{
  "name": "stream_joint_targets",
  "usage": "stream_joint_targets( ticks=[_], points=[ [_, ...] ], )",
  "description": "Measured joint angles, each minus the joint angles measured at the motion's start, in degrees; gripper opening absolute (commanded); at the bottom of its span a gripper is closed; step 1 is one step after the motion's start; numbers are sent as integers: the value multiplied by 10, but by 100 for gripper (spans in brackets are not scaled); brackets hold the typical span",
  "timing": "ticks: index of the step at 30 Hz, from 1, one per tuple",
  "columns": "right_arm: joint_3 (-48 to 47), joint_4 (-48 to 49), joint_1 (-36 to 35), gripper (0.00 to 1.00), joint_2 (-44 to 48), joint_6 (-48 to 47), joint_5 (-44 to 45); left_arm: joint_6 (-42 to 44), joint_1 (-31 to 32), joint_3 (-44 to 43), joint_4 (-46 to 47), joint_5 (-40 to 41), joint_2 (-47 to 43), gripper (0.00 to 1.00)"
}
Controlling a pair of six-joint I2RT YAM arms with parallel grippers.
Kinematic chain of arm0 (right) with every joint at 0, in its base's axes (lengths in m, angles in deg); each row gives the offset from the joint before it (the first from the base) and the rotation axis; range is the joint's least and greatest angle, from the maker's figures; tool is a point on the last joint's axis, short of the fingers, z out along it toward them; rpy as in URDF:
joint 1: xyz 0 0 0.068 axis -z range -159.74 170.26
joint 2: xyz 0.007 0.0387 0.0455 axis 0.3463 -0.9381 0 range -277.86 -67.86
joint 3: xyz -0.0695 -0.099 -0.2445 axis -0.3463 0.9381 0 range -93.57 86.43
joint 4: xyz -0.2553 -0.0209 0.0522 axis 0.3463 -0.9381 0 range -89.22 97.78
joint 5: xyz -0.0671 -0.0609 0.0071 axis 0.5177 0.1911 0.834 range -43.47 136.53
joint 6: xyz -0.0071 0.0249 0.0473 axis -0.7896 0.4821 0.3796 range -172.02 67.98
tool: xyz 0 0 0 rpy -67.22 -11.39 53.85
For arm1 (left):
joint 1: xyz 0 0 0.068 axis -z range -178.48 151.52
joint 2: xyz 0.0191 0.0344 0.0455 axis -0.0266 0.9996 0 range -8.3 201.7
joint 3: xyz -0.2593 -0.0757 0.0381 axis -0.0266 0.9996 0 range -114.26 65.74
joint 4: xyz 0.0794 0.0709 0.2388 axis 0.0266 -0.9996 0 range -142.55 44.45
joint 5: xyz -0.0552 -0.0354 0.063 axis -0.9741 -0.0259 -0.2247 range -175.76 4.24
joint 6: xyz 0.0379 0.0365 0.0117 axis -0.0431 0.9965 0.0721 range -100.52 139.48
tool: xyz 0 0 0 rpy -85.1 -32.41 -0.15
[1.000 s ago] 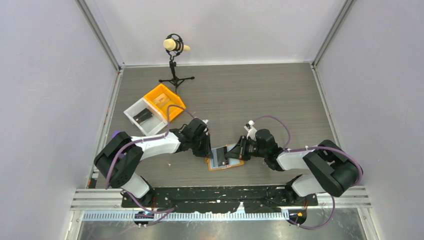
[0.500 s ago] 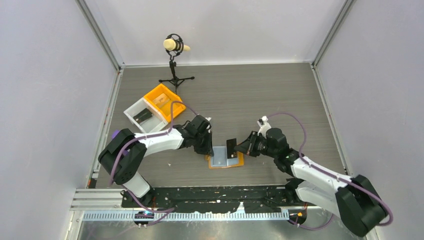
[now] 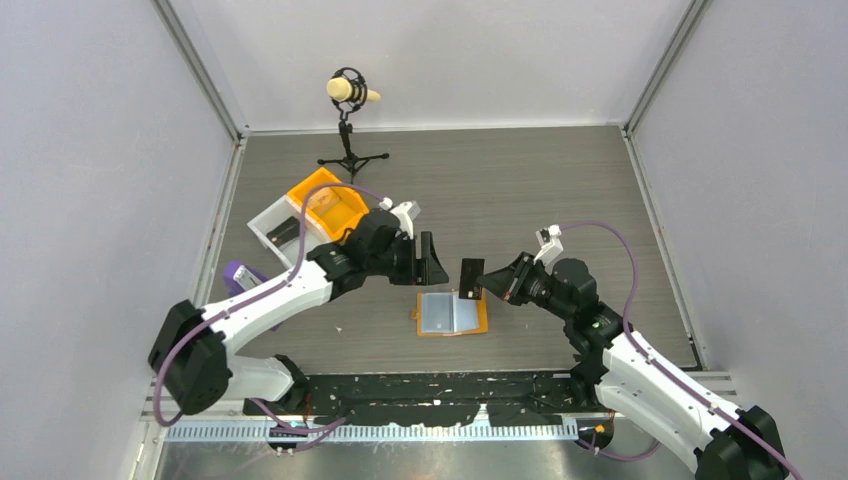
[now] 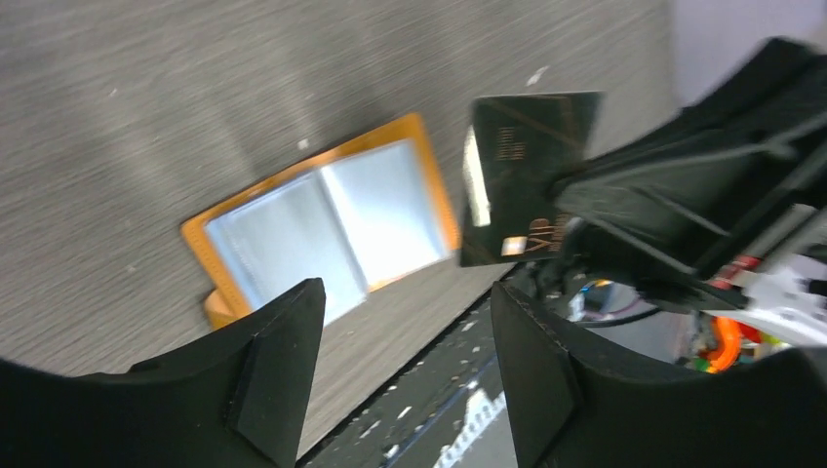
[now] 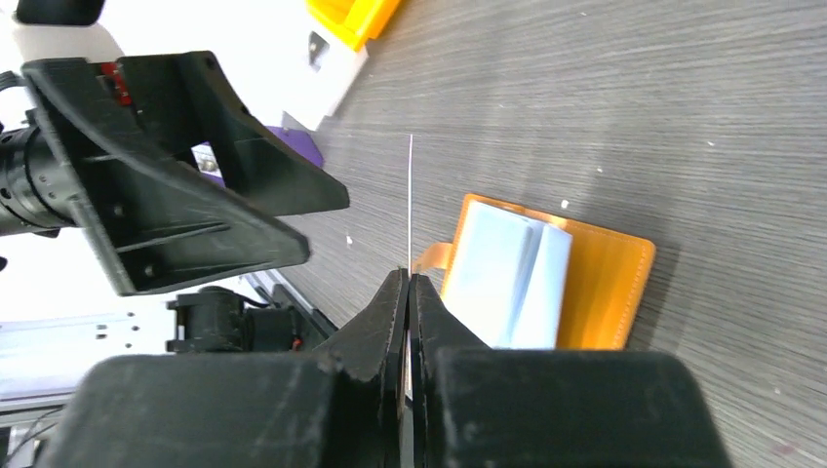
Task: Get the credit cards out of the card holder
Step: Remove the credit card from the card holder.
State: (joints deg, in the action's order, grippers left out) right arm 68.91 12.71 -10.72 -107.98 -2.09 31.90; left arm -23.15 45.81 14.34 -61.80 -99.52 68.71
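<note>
Right hand (image 5: 408, 281) clamped on credit card (image 4: 517, 175), in air beside card holder (image 3: 452, 314); left hand (image 3: 433, 262) apart, facing card

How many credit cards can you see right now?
2: one credit card pinched in the right gripper near the card holder; a likely second card lies in the white bin. More may hide in the holder's pockets.

Credit card (image 4: 522, 166) lettering blurred; card holder (image 4: 322, 229) corner hidden.
</note>
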Motion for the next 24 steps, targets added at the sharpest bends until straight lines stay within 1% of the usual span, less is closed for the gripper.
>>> stream_joint_targets(
  ticks=[3, 5, 9, 10, 13, 15, 16, 17, 18, 20, 22, 24],
  points=[
    [0, 23, 0, 5, 7, 17, -6, -11, 0, 3, 23, -11, -46, 66],
    [1, 55, 0, 5, 9, 35, -17, -23, 0, 16, 58, -26, -68, 66],
    [11, 122, 0, 5, 16, 73, -38, -49, 0, 55, 131, -63, -83, 66],
    [14, 139, 0, 5, 18, 82, -44, -56, 0, 65, 150, -74, -82, 65],
    [18, 177, 0, 5, 25, 105, -57, -83, 0, 91, 205, -101, -81, 58],
    [22, 201, 0, 5, 29, 117, -63, -103, 0, 98, 239, -118, -76, 50],
    [26, 212, 0, 5, 30, 122, -66, -115, 0, 101, 261, -130, -71, 42],
    [30, 221, 0, 5, 31, 127, -67, -130, 0, 102, 288, -141, -64, 32],
    [35, 231, 1, 5, 31, 132, -71, -140, 0, 105, 313, -149, -58, 19],
    [43, 243, 1, 7, 31, 137, -76, -173, 0, 118, 382, -170, -42, 2],
    [52, 246, 4, 13, 31, 133, -80, -202, 0, 138, 447, -191, -28, 0],
    [58, 248, 5, 24, 31, 125, -90, -216, 0, 152, 475, -199, -24, 0]
  ],
)
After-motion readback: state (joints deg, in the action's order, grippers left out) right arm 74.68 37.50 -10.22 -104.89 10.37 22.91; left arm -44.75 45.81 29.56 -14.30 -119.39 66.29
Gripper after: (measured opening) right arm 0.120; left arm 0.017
